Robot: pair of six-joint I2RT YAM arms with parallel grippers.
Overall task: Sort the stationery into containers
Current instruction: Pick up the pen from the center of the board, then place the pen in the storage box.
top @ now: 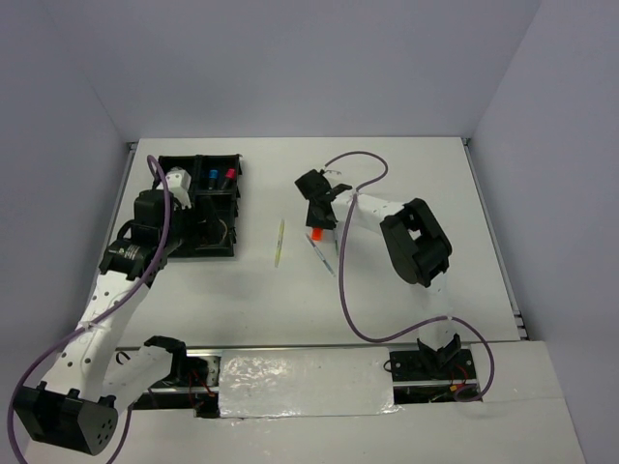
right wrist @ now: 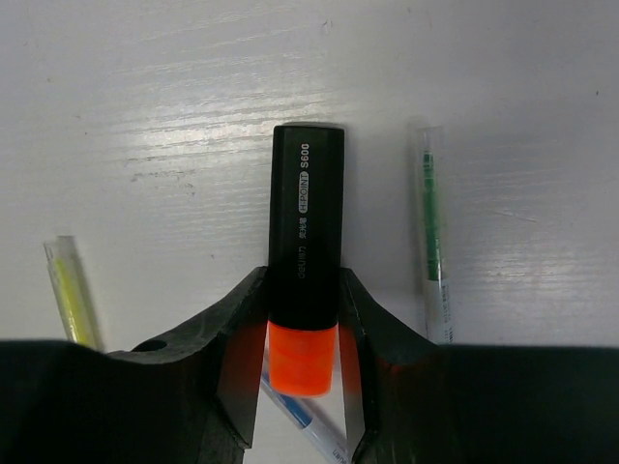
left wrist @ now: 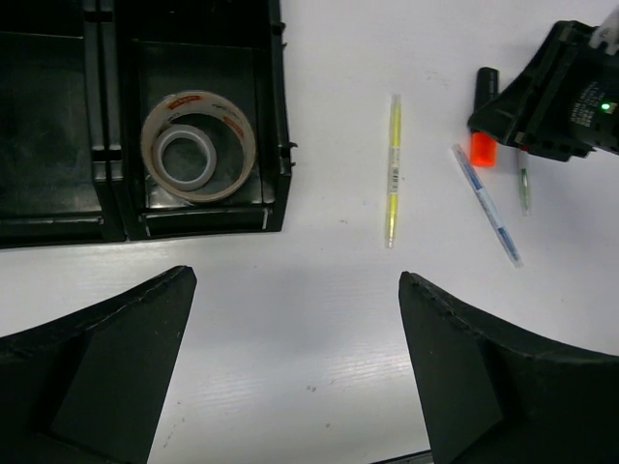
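White counter carries it all. The black tray, split into compartments, sits just ahead and left of the left pincer. That pincer hangs over bare counter with its jaws spread wide and nothing between them. The right pincer is well off to the side, closed in on the orange-capped highlighter. Its jaws press the black barrel from both sides right where the cap begins, and the barrel's blunt end pokes out ahead of them. I cannot tell whether the highlighter is off the counter.

In the tray compartment nearest the left pincer a large clear tape roll lies flat, with a smaller roll lying inside its ring. In a compartment beyond the left pincer are a blue-capped highlighter and a pink-capped one.

Loose on the counter, a yellow pen lies between the two pincers. A green pen lies just beside the right pincer, and a blue pen runs under the orange cap.
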